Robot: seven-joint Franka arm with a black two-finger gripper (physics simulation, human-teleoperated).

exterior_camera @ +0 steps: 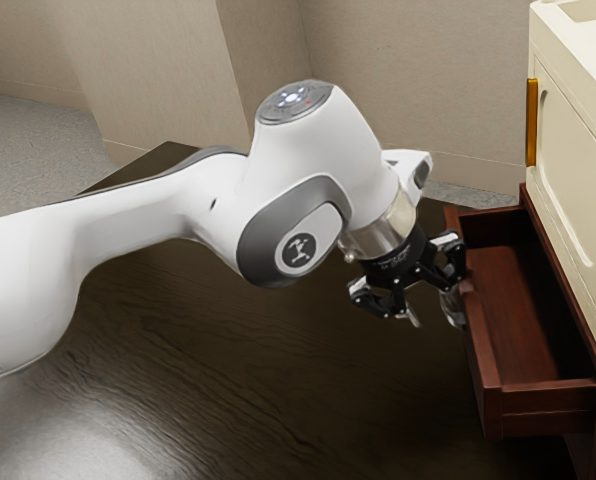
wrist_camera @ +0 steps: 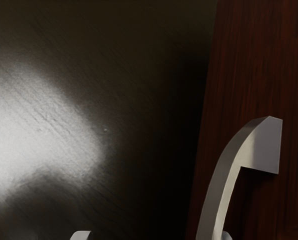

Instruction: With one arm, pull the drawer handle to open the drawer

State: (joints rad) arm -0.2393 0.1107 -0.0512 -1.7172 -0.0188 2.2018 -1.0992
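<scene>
The dark red-brown wooden drawer is standing open at the exterior view's right, exposing much of its box-shaped inside; the opening is looking largely done, with perhaps a short pull and the hand's withdrawal remaining. Its smooth, pale grey arched handle is curving out from the finely grained front, ending in a squared foot. The black two-finger gripper is sitting at that front, its fingers spread, unclenched. Beyond, a cream panelled cabinet is rising; a dark, ridged wood-grain tabletop is gleaming on the near left.
</scene>
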